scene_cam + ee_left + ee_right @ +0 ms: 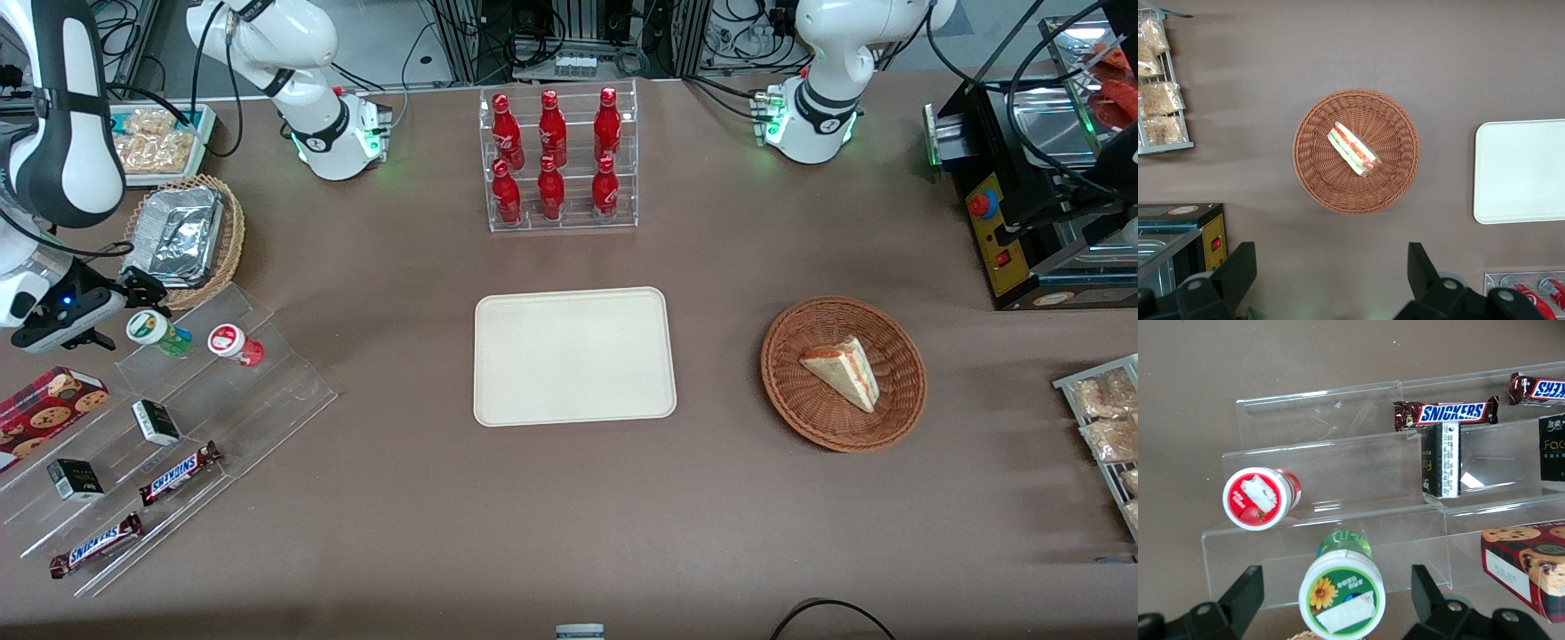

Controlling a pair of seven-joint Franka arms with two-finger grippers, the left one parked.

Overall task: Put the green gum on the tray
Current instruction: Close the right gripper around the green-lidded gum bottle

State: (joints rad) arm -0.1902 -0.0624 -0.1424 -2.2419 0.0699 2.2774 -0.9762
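The green gum (158,331) stands upright on the top step of a clear stepped stand (267,391), at the working arm's end of the table. Its white lid with a green flower label (1341,593) faces my gripper. My gripper (124,316) is open and raised beside the stand. In the right wrist view the gripper (1336,593) has one finger on each side of the lid, with a gap on both sides and no contact. The cream tray (573,356) lies flat at the table's middle, bare.
A red gum bottle (233,343) stands beside the green one. Snickers bars (178,473) and small black boxes (156,421) fill the lower steps, with a cookie box on the top one. A wicker basket with a foil tray (182,236) stands close by. A cola rack (558,160) and a sandwich basket (843,373) stand farther off.
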